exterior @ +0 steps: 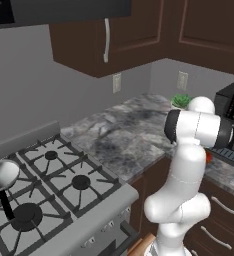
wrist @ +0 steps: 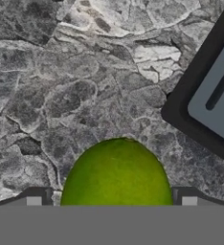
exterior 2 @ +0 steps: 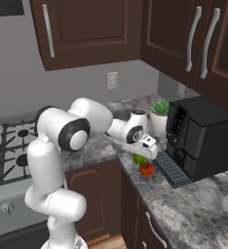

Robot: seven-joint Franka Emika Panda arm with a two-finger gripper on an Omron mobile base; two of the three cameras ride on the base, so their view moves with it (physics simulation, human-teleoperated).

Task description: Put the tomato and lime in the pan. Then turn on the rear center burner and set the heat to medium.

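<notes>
lime [wrist: 117, 174]: small, round, firm, likely slippery | tool [wrist: 111, 200]: spread wide, straddling it on bench [wrist: 61, 86] | grip: across its widest middle

a home kitchen: gas stove [exterior: 54, 190], granite counter [exterior: 124, 135], dark wood cabinets [exterior 2: 86, 29], coffee machine [exterior 2: 203, 138].

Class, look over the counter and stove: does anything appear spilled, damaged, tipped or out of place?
Nothing stands out. The lime and tomato sit intact on the granite counter beside the coffee machine; the pan rests on the stove, and nothing is spilled.
</notes>
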